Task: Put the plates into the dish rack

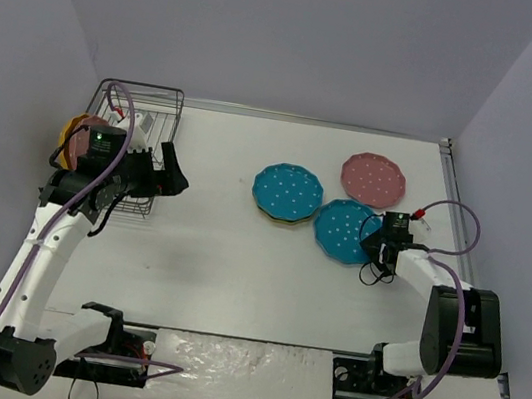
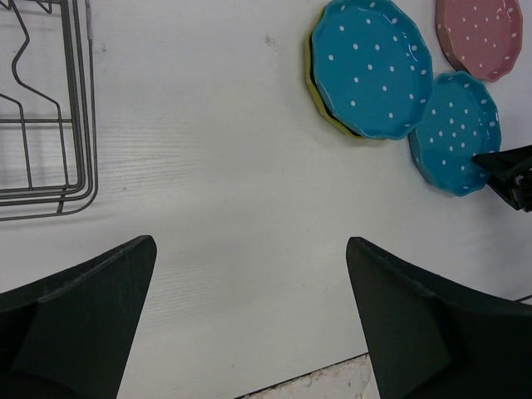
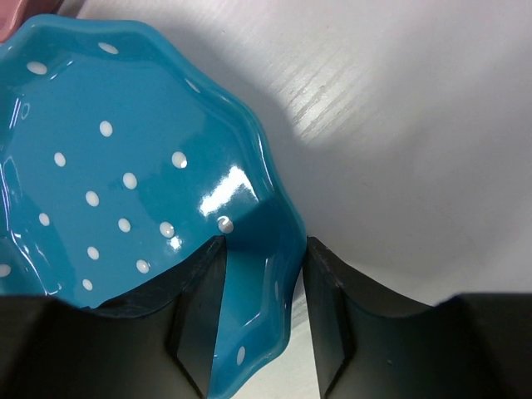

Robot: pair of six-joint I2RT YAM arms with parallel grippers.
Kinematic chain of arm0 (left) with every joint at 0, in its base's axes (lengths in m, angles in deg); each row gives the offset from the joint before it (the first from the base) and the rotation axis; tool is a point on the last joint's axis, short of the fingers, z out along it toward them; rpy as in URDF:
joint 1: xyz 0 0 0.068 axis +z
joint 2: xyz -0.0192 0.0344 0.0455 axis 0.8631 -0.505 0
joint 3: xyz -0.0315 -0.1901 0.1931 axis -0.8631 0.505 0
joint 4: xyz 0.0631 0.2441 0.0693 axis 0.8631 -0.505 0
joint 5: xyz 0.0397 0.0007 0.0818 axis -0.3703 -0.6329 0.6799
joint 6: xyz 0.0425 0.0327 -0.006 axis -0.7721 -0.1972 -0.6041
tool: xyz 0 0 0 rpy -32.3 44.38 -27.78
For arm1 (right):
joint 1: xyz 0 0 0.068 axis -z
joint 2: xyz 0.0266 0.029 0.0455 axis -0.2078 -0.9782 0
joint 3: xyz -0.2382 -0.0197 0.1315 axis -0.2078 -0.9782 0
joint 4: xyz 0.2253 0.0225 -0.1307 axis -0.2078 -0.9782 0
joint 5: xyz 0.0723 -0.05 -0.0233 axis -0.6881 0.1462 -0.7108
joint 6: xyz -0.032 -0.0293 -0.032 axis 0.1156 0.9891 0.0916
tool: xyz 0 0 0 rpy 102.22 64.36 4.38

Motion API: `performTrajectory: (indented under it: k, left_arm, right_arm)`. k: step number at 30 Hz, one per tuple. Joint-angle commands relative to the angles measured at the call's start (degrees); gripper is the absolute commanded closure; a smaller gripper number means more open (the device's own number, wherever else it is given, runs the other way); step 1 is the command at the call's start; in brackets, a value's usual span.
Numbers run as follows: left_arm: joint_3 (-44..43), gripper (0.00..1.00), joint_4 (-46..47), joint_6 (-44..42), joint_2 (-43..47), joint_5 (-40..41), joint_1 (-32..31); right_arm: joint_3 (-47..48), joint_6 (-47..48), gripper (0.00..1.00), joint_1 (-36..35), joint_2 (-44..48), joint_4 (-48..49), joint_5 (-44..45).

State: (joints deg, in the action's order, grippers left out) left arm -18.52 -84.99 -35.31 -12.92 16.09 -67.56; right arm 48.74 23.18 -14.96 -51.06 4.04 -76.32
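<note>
Teal plate (image 3: 125,166) flat on table (image 3: 416,125), rim between right fingers (image 3: 199,316)

Robot test cell, laboratory type. Plain grey walls (image 1: 293,32) enclose a white table (image 1: 234,275) on three sides. Two white robot arms, left arm (image 1: 35,254) and right arm (image 1: 447,335), bolted at near edge. Purple cables (image 1: 478,238) run exposed.

Item: white table (image 1: 207,251), flat matte top. Resting directly on it:
- wire dish rack (image 1: 158,112), far left corner;
- olive-yellow plate (image 2: 314,87), mid-table, only its edge showing;
- teal plate (image 1: 287,192), stacked on that one;
- second teal plate (image 1: 344,229), just beside the stack, to its right;
- pink plate (image 1: 372,179), behind it.
</note>
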Motion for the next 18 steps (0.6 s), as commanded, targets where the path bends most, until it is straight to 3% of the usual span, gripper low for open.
performTrajectory:
  k: [1,7,13,18]
  left_arm:
    - [-2.12,0.03,3.78,1.64,-0.12,-0.46,-0.61]
    - [-2.15,0.03,5.3,3.18,-1.23,-0.99,-2.21]
    - [-2.21,0.03,9.33,6.88,-2.59,-1.13,-6.84]
    - [-1.86,0.03,12.78,9.95,-5.37,0.12,-12.21]
  right_arm:
    - [-1.31,-1.13,0.66,0.45,-2.36,-3.35,0.83]
    - [-1.21,-1.05,0.99,0.67,-1.6,-5.79,-0.65]
    - [1.52,0.34,1.0,1.24,6.83,-11.89,-0.71]
    - [2.6,2.23,1.0,1.69,12.55,-13.1,-7.55]
